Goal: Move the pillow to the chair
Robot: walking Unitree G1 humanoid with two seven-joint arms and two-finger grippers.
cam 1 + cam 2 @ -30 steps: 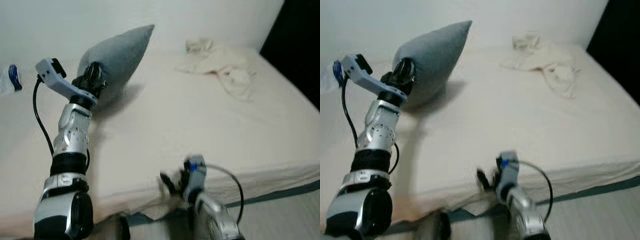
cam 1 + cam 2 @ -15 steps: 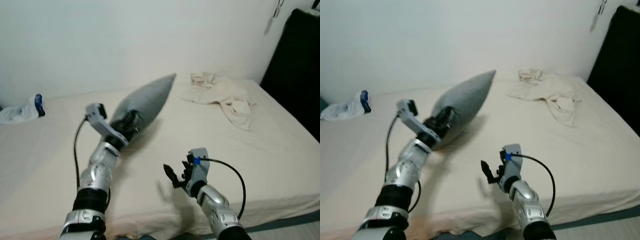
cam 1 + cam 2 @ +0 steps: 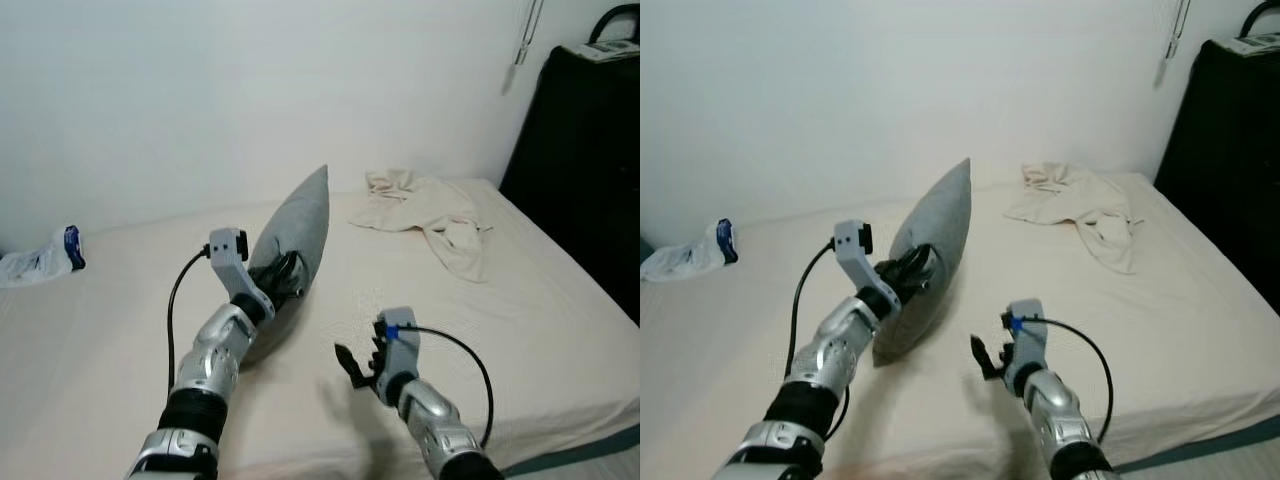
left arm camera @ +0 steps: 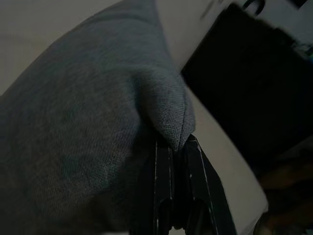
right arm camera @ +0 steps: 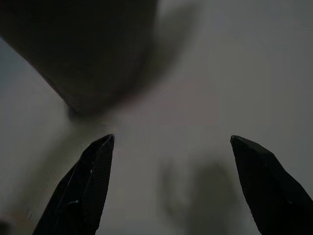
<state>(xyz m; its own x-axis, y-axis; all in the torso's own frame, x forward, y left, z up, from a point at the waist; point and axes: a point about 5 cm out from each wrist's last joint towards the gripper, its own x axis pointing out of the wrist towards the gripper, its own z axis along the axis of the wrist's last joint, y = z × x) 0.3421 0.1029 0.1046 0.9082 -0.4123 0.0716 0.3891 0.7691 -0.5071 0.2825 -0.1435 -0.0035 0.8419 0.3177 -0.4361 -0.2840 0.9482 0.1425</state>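
Left wrist view: pillow [image 4: 88,112] (pinched) in left hand [image 4: 177,147]

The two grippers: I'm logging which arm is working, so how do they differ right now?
The left gripper is shut on a fold of the grey pillow, lifting it on edge; the right gripper holds nothing. The left fingers are pinched together; the right fingers are spread wide. The left is raised mid-bed; the right hovers low near the bed's front. Both have two black fingers.
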